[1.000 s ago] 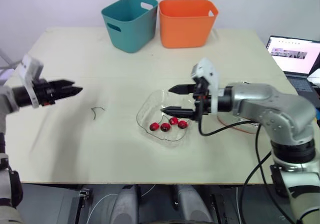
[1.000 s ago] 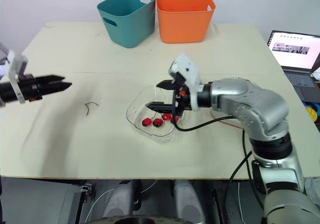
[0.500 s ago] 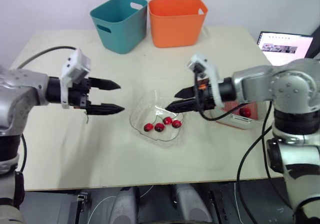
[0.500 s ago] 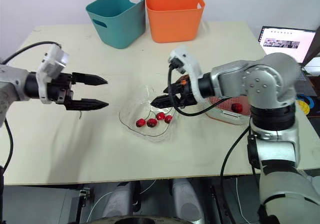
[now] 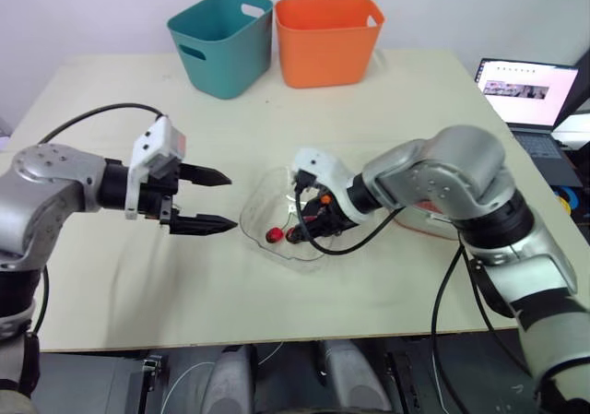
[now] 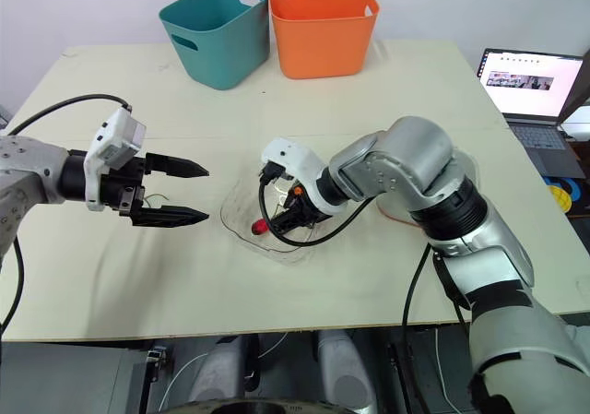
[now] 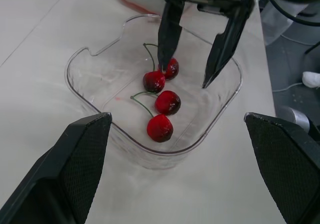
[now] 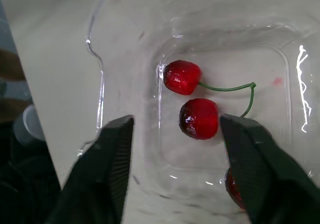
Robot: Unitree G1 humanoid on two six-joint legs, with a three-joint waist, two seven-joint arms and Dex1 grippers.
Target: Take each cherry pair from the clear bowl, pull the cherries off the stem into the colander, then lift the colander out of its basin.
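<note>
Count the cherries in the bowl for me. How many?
4. All lie in the bowl: two cherries touching, beside the right gripper, and two more just past them. Some are partly hidden by the right gripper.

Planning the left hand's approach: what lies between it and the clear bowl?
Only bare table between left hand and clear bowl, per the left wrist view.

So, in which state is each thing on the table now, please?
clear bowl, upright, holding two cherry pairs.
cherry pairs, joined on their stems, not gripped.
left pincer, open, empty, beside the bowl.
right pincer, closing, tips down among the cherries.
laptop, open, screen lit.
</note>
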